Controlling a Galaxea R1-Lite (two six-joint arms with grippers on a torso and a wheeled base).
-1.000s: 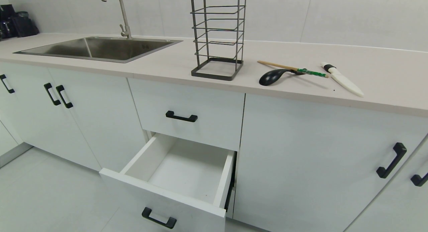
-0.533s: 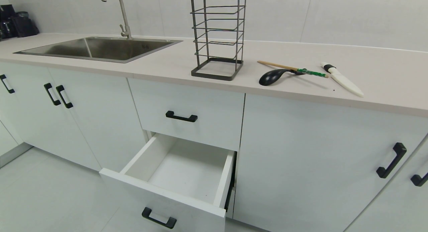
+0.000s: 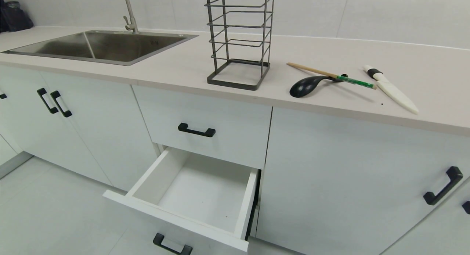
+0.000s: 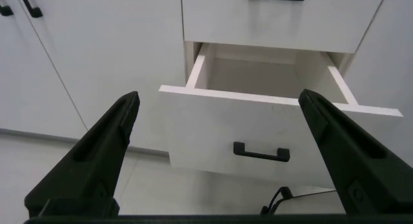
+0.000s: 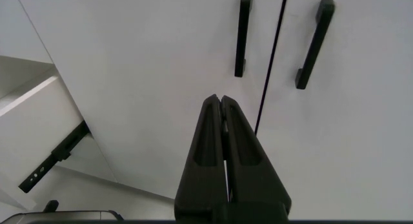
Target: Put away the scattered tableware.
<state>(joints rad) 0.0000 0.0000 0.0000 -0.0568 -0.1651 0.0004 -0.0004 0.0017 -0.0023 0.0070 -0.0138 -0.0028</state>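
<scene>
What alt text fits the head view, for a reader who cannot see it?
On a pale counter, a black spoon, wooden chopsticks and a white knife lie to the right of a wire rack. Below, a white drawer stands open and empty; a steel sink sits at the left.

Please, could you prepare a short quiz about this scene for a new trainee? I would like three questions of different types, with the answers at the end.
1. True or false: the right hand is shut and the left hand is open.
2. Fill in the missing word: the chopsticks rest across the handle of the black ____.
3. Which piece of tableware lies farthest to the robot's right?
A) black spoon
B) chopsticks
C) white knife

Key: 1 true; 2 spoon; 3 C.
</scene>
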